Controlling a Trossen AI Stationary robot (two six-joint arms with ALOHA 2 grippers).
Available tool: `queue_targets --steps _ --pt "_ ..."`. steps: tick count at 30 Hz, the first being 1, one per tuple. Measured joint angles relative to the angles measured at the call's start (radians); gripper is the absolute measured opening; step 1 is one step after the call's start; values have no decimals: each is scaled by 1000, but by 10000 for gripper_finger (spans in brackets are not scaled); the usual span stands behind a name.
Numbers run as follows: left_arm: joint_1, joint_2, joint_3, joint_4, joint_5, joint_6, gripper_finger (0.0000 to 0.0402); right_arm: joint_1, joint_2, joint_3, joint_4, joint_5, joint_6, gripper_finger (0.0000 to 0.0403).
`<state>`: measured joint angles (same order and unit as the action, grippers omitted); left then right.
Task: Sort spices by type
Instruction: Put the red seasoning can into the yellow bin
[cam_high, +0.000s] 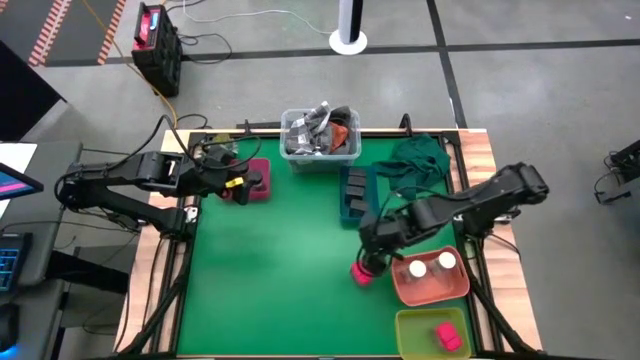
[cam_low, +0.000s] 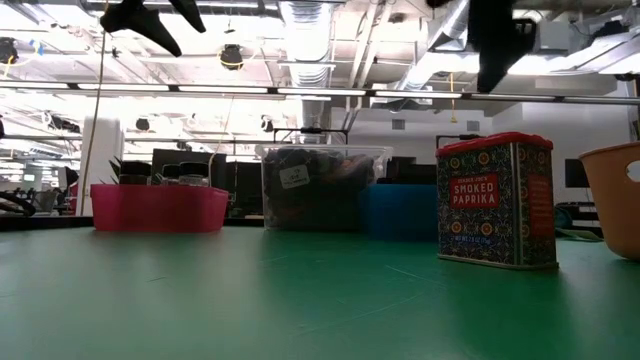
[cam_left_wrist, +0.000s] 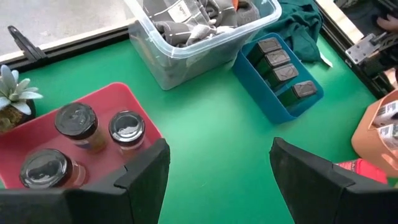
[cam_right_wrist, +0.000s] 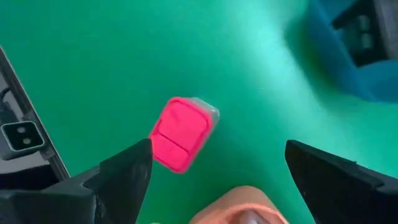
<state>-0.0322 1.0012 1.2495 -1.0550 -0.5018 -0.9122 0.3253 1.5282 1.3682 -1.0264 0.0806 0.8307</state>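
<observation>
The right gripper (cam_high: 372, 250), jaws spread wide, hovers over the pink paprika tin (cam_right_wrist: 181, 133) standing on the mat just beside the salmon tray (cam_high: 432, 289); it should descend centred and squeeze the flat sides. That tray holds two white-capped jars (cam_high: 430, 265), the yellow tray (cam_high: 418, 332) one pink tin. The left gripper (cam_left_wrist: 217, 171) waits, parted and empty

A clear bin (cam_high: 320, 150) full of grey clutter sits at the far edge of the green table (cam_high: 270, 280). A dark green cloth (cam_high: 420, 160) lies beside it. A blue tray (cam_high: 352, 208) sits near the bin. A red tray (cam_left_wrist: 99, 102) is on the left, next to a small plant (cam_left_wrist: 11, 93). An orange tray (cam_high: 425, 287) and a yellow tray (cam_high: 425, 335) sit on the right.
</observation>
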Motion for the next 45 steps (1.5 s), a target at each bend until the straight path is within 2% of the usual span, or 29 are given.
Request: queue_targets --steps 8,20,26,33,40,45 --pt "0 0 0 -1 4 -25 263 29 125 0 108 -94 35 388" --pt "25 0 0 -2 6 -23 263 46 250 0 168 -73 209 388" --pt "25 0 0 -2 29 0 263 69 272 0 159 -21 249 388" --pt "25 0 0 -8 32 25 263 76 279 0 145 -4 247 388" --pt "25 0 0 -9 33 37 263 76 343 -2 164 -9 200 386" --pt "25 0 0 -10 34 45 263 77 361 -2 170 -38 167 346"
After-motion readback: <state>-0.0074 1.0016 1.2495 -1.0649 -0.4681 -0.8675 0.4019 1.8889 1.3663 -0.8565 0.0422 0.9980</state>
